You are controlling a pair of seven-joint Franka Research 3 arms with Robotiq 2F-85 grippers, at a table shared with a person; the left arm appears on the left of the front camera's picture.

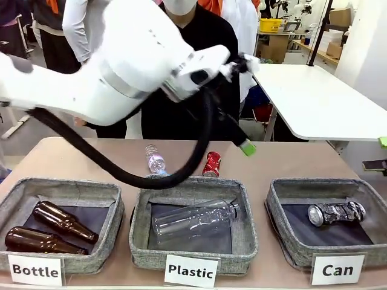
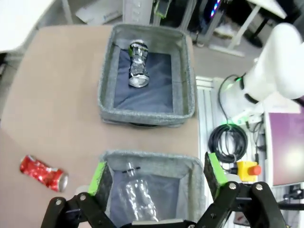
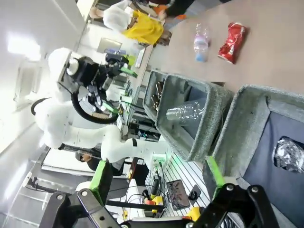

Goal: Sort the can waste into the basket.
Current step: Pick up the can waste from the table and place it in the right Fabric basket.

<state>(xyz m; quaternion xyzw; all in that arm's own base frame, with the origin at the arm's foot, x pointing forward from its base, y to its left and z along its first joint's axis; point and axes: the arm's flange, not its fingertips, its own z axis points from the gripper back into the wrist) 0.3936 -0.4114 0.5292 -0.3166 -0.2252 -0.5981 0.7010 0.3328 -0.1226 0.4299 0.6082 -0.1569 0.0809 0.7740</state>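
Red crushed metal drink can lies on the brown tabletop, out beyond one green pad of my left gripper, near but not touching. Jaws are spread wide and empty; beneath them is a grey woven tray holding a clear plastic bottle. The can's long axis runs roughly along the line joining my pads, so I judge a wrist turn is needed before closing. My right gripper, also spread and empty, looks farther from it. Black-and-silver patterned can lies in the grey woven basket signed "Can", ahead of my fingers.
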